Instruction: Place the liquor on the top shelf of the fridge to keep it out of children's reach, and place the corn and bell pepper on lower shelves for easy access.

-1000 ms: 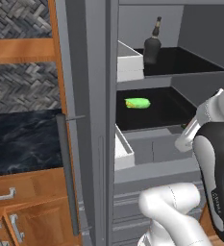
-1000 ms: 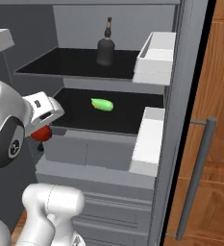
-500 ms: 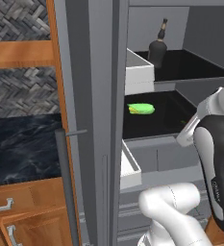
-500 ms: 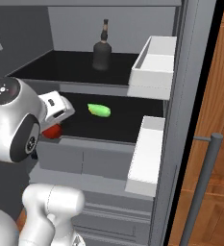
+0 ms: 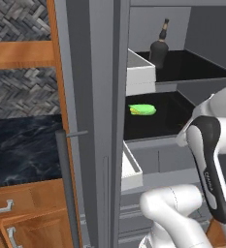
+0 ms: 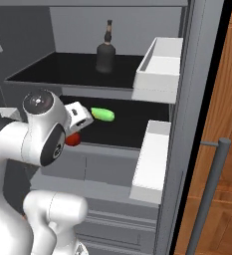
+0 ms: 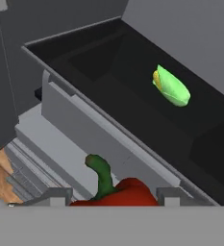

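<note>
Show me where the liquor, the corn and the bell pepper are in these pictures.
liquor (image 6: 106,55): right base view, on the bottle's round body.
corn (image 7: 172,88): hand view, on the green husk.
bell pepper (image 7: 125,194): hand view, on the red flesh under the stem.

Flat, even, sharp rendered light

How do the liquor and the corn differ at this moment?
The liquor stands upright on the top shelf; the corn lies flat on the shelf below. The liquor is dark and taller; the corn is bright green and low. Both are free of the gripper.
</note>
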